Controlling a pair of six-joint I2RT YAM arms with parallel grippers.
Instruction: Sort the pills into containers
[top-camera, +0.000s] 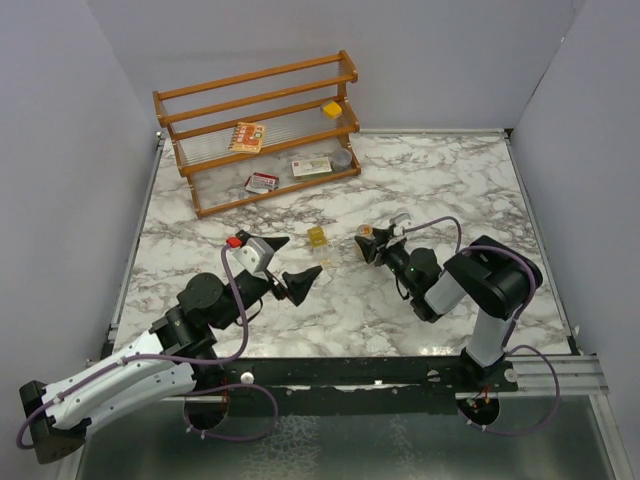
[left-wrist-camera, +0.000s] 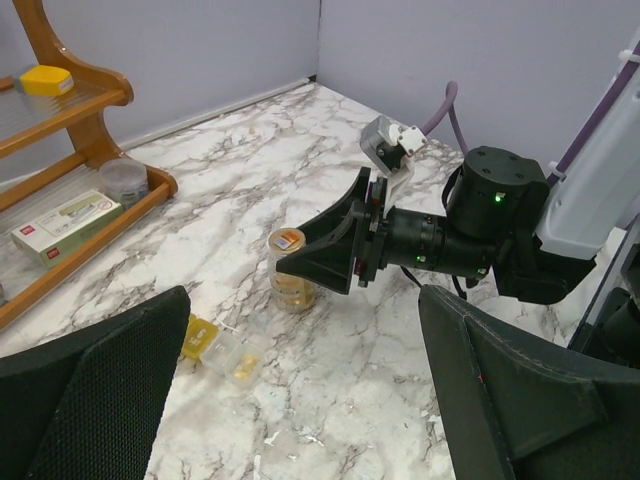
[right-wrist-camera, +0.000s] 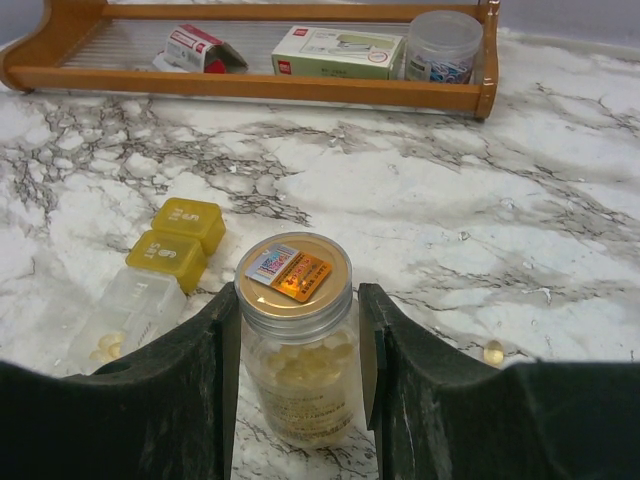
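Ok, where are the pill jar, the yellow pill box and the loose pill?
pill jar (right-wrist-camera: 297, 345), right wrist view, on its clear body.
yellow pill box (right-wrist-camera: 165, 260), right wrist view, on its middle lid.
loose pill (right-wrist-camera: 493, 351), right wrist view, on its middle.

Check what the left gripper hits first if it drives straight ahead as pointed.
Can't tell whether it hits anything close by; the pill organizer strip is just ahead of the left gripper, beside the pill jar in the right gripper, but the left gripper's height and tilt relative to them are unclear.

1. The right gripper (right-wrist-camera: 298, 305) clamps both sides of the upright round jar (right-wrist-camera: 297, 375), which has pale pills inside.
2. Yellow boxes (right-wrist-camera: 166, 258) lie just left of it.
3. A wooden rack (right-wrist-camera: 250, 85) lines the table's (right-wrist-camera: 520, 210) far edge.
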